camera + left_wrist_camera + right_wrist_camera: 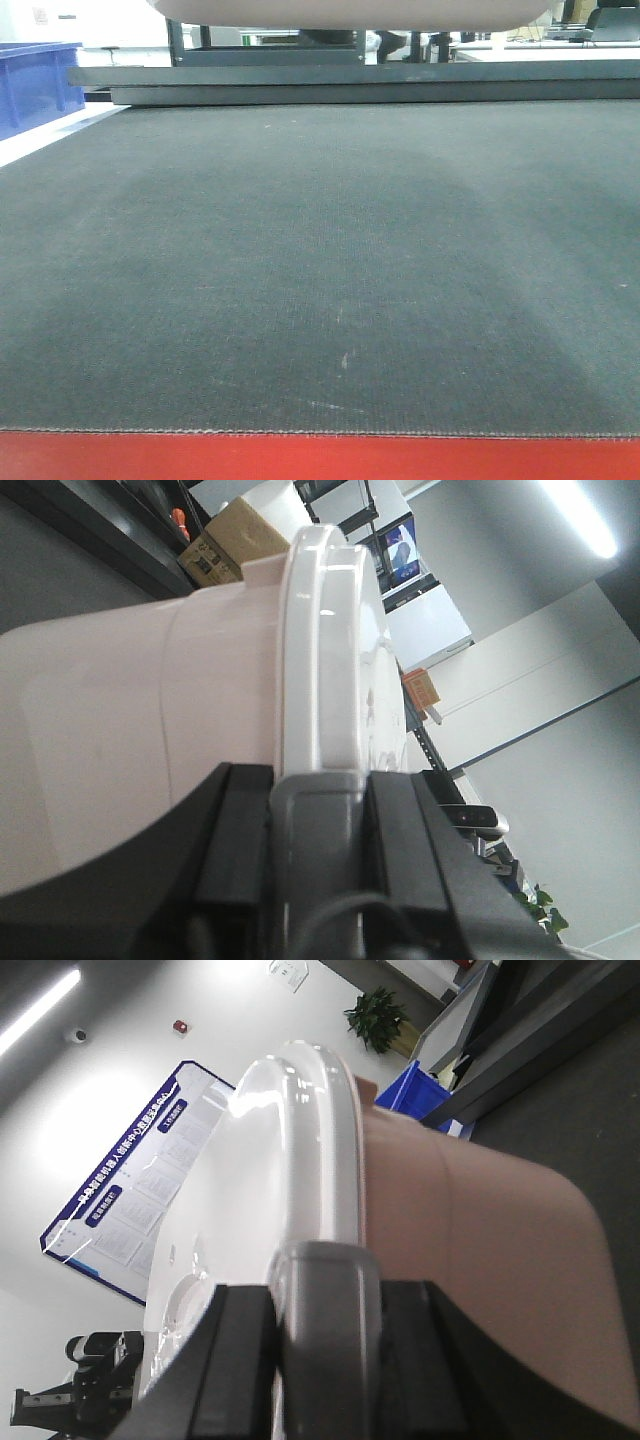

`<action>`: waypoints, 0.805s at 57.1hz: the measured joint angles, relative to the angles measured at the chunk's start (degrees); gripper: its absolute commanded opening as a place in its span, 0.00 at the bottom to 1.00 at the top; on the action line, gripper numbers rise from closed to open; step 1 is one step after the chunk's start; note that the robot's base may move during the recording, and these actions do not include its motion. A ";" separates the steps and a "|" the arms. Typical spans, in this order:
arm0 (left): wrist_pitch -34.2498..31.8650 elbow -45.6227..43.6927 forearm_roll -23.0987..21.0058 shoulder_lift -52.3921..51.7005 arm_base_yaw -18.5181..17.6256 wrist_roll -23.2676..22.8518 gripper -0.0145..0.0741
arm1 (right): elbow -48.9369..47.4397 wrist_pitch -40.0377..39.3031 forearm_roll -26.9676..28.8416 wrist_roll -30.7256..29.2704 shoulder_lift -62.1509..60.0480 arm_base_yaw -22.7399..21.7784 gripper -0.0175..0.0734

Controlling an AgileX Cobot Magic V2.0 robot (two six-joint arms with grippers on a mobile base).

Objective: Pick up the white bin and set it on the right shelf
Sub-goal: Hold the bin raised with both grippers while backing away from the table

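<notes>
We find the white bin raised between both arms. In the front view only its pale underside shows, along the top edge and clear of the dark grey mat below it. The mat ends in a red front edge. A blue bin stands at the far left.

The left tool is clamped on the white bin at its rim. Its black fingers sit either side of a grey piece just under the white lid. The right tool is clamped the same way at the opposite rim. From both wrist views the bin's wall appears smooth and faintly pink, and the lid is seated flush.
</notes>
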 measured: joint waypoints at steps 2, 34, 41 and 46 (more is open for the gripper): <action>0.00 0.00 0.11 0.00 0.00 -0.11 0.02 | 0.00 -0.02 0.00 0.00 0.00 0.00 0.26; 0.35 0.10 0.33 0.00 0.00 -0.20 0.02 | 0.00 -0.46 0.00 0.25 0.00 0.00 0.26; 0.35 0.10 0.33 0.00 0.00 -0.20 0.02 | 0.00 -0.46 0.00 0.25 0.00 0.00 0.26; 0.43 0.10 0.33 0.00 0.00 -0.20 0.02 | 0.00 -0.46 0.00 0.25 0.00 0.00 0.26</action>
